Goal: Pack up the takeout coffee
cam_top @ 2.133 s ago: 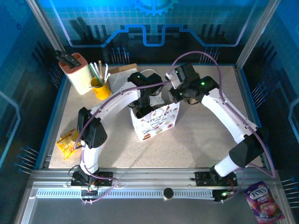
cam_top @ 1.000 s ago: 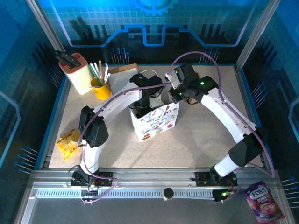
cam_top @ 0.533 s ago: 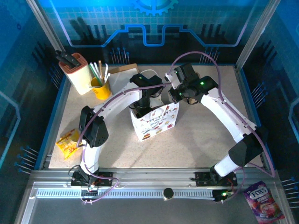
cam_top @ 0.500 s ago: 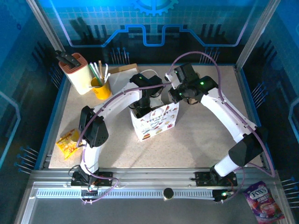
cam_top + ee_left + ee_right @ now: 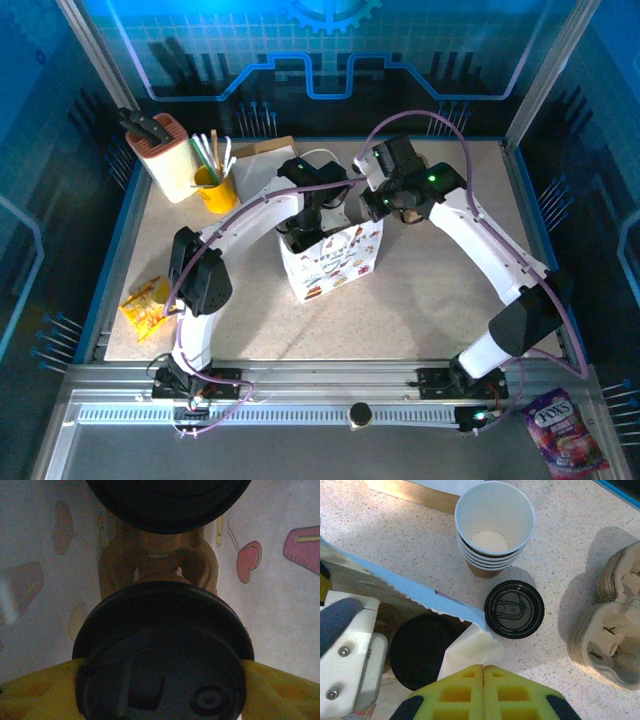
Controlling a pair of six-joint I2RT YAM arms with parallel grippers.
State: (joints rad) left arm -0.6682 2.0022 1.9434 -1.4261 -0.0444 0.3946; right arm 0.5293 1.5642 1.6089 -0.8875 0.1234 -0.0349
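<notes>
In the left wrist view I look down inside the white printed paper bag [image 5: 280, 605]. My left gripper [image 5: 160, 692] is shut on a takeout coffee [image 5: 162, 650]. Its yellow fingers [image 5: 35, 690] press both sides of the black lid. A second black-lidded coffee [image 5: 167, 500] sits further in, with brown moulded pulp [image 5: 155, 560] between the two. My right gripper [image 5: 483, 666] is shut, pinching the bag's white top edge [image 5: 470, 652]. The bag [image 5: 335, 262] stands at the table's middle, and the left arm [image 5: 305, 200] reaches down into it.
Behind the bag stand a stack of empty paper cups [image 5: 495, 525], a loose black lid [image 5: 514, 609] and stacked pulp carriers [image 5: 612, 625]. A knife block [image 5: 160, 150] and a yellow utensil cup [image 5: 215, 187] stand back left. A snack packet [image 5: 145, 305] lies front left.
The right wrist has stayed in place since the earliest frame. Over the last second both arms and the bag hold still.
</notes>
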